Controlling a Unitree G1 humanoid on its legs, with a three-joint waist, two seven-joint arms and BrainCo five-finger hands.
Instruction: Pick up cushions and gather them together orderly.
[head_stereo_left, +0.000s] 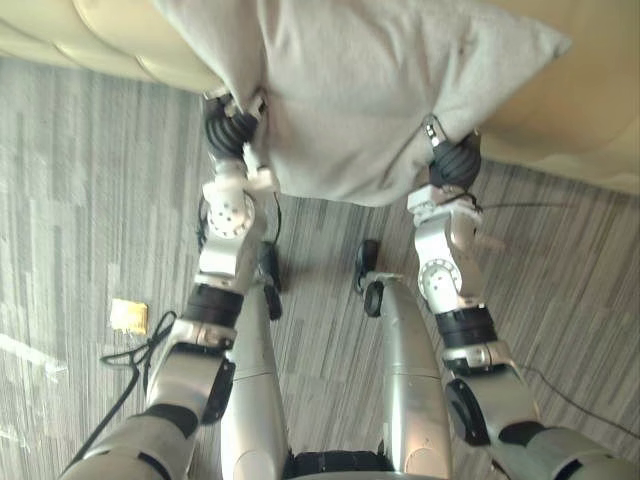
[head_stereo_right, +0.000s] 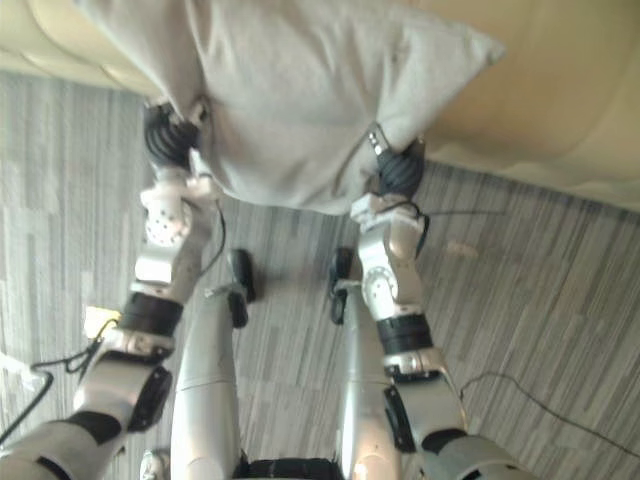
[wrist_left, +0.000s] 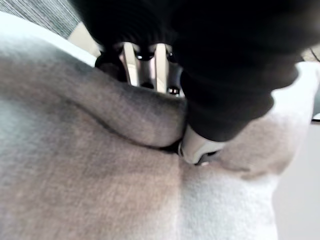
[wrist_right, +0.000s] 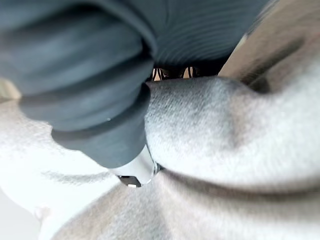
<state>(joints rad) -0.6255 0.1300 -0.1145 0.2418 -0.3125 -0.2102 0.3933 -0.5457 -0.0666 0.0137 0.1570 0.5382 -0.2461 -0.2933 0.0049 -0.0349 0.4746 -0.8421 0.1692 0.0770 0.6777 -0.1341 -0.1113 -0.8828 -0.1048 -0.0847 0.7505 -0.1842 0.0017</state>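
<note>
Carrying step, I judge: left robot hand (head_stereo_left: 232, 125) and right robot hand (head_stereo_left: 455, 160) pinch the cushion (head_stereo_left: 350, 90) between them; next, probably lower it onto the sofa (head_stereo_left: 570, 110) beyond.

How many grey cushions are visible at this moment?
1: the grey cushion, gripped by left hand and right hand, before the beige sofa. Others may be hidden behind it.

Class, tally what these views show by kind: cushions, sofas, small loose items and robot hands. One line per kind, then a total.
grey fabric cushion: 1
cream padded sofa: 1
small yellow flat object: 1
robot hands, left hand and right hand, both gripping the cushion: 2
Total: 5
</note>
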